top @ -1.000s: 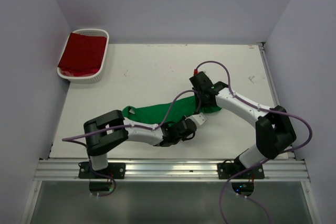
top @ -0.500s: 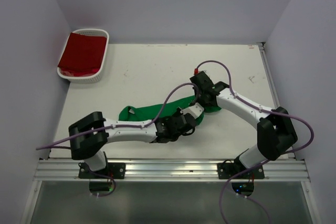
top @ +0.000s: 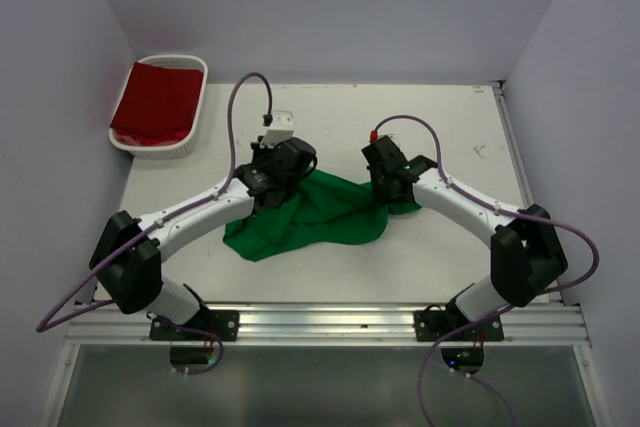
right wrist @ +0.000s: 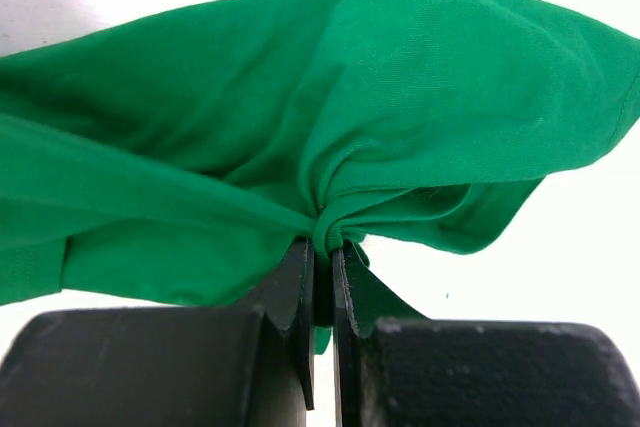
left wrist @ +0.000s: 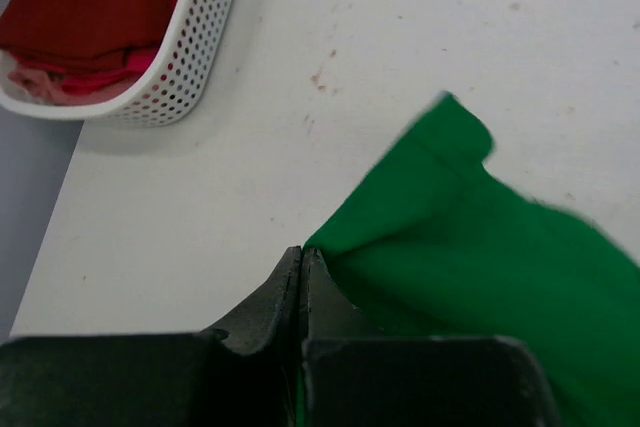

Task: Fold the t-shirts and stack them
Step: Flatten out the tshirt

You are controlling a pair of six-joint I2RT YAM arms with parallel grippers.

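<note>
The left gripper (left wrist: 302, 265) was fully closed on an edge of the green t-shirt (top: 330, 212), and the right gripper (right wrist: 322, 255) was clamped on a bunched fold of it. The shirt stretched between them over the middle of the table (top: 330, 127); the dark red t-shirt (top: 155, 102) lay in the white basket (top: 172, 150).

Left end effector (left wrist: 302, 255) pinches green t-shirt (left wrist: 470, 237) edge — white basket (left wrist: 190, 59) upper left.
</note>
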